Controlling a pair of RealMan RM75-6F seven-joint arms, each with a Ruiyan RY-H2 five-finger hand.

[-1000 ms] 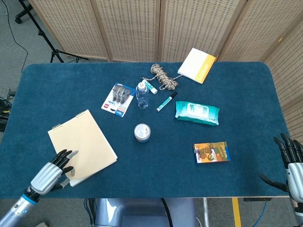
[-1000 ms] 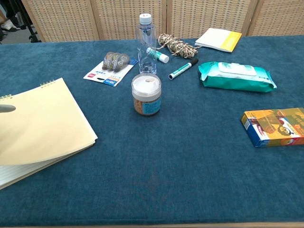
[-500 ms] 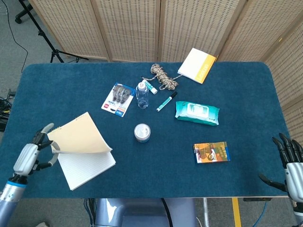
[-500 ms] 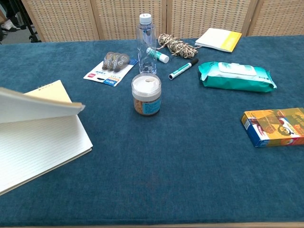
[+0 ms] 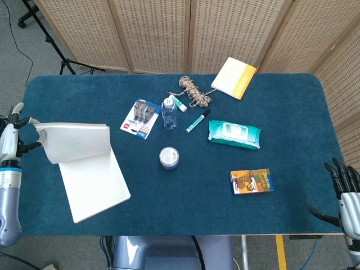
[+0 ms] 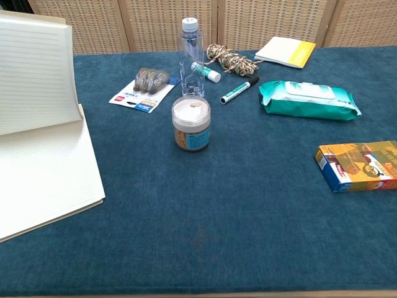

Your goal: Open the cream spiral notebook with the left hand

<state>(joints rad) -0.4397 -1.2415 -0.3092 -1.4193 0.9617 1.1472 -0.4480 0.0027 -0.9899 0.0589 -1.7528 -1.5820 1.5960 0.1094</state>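
The cream spiral notebook [image 5: 93,183] lies open at the table's front left, its lined page facing up [image 6: 43,177]. Its cover and top sheets [image 5: 76,140] are lifted and folded back toward the far left, and they stand nearly upright in the chest view [image 6: 34,68]. My left hand [image 5: 12,138] is at the table's left edge and holds the far edge of that lifted cover; the chest view does not show it. My right hand [image 5: 346,194] hangs past the table's front right corner, fingers spread and holding nothing.
A small jar [image 5: 169,157], a clear bottle [image 5: 169,112], a blister pack [image 5: 140,117], a marker [image 5: 198,120] and a rope coil [image 5: 194,91] sit mid-table. A wipes pack [image 5: 234,134], an orange box [image 5: 251,181] and a yellow notepad [image 5: 234,77] lie further right.
My left hand has swung up and to the far left, carrying the cover from flat to folded back. The lined page is now exposed. The right hand has not moved.
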